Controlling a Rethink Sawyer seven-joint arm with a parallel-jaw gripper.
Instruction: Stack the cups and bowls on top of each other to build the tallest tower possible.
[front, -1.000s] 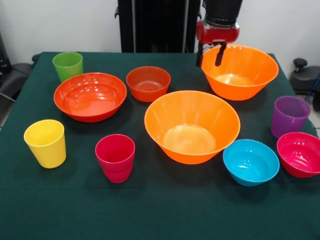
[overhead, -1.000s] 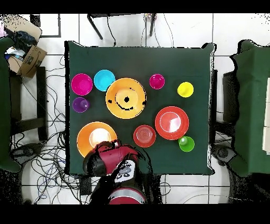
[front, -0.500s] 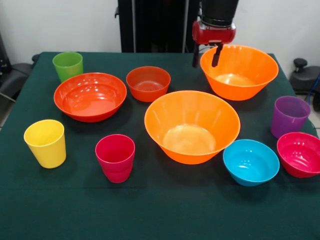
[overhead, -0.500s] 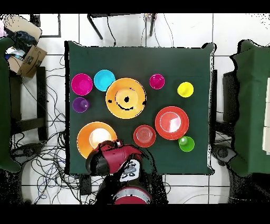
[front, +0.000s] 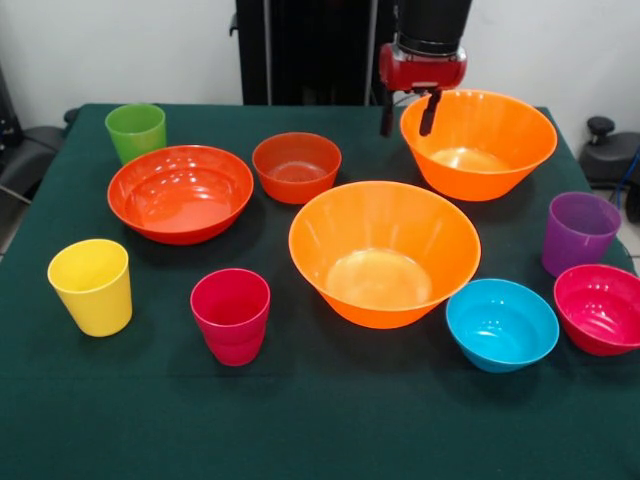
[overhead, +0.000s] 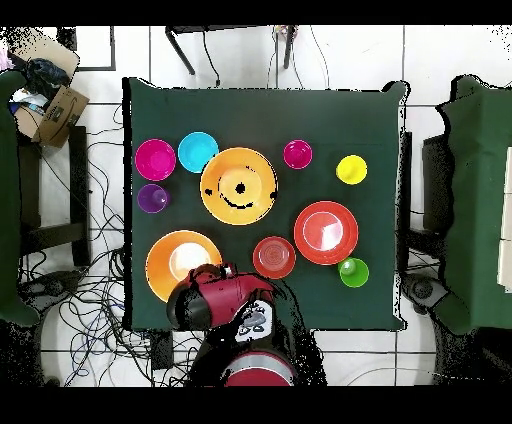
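Note:
All bowls and cups stand apart on the green table (front: 320, 420); nothing is stacked. Two large orange bowls: one at the centre (front: 384, 252) (overhead: 238, 186), one at the far right (front: 480, 142) (overhead: 181, 262). A wide red-orange bowl (front: 180, 192), a small red-orange bowl (front: 296, 166), a blue bowl (front: 501, 323) and a magenta bowl (front: 601, 307) also stand there. The cups are green (front: 135, 130), yellow (front: 92, 285), crimson-pink (front: 231, 314) and purple (front: 579, 232). My gripper (front: 408, 113) hangs open and empty at the far orange bowl's left rim, its fingers (front: 430, 112) apart.
The black pedestal (front: 305, 50) stands behind the table's far edge. In the overhead view, cables and a cardboard box (overhead: 60, 108) lie on the floor to the left, and another green-covered table (overhead: 480, 200) stands at the right.
My gripper has moved slightly to the left in the front view, away from the inside of the far orange bowl's rim. The bowls and cups have not moved.

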